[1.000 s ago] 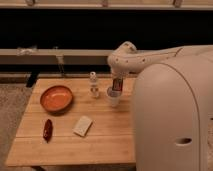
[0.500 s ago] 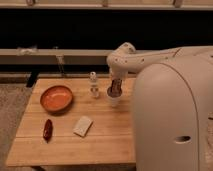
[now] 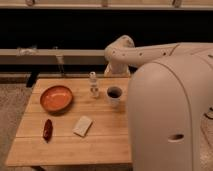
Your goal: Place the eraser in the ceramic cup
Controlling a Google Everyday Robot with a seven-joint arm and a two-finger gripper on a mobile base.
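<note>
Gripper [image 3: 116, 73] hangs at the table's [image 3: 65, 147] far edge, just behind and above the ceramic cup [image 3: 114, 94]. The cup lies straight below and slightly toward the camera from it, and whether the gripper is spread or closed cannot be told. Where the eraser is, the view won't settle, so its long axis can't be read. Count: one cup, one orange bowl [image 3: 56, 98], one small bottle [image 3: 93, 84], one pale block [image 3: 82, 125], one red chili-shaped thing [image 3: 47, 129].
</note>
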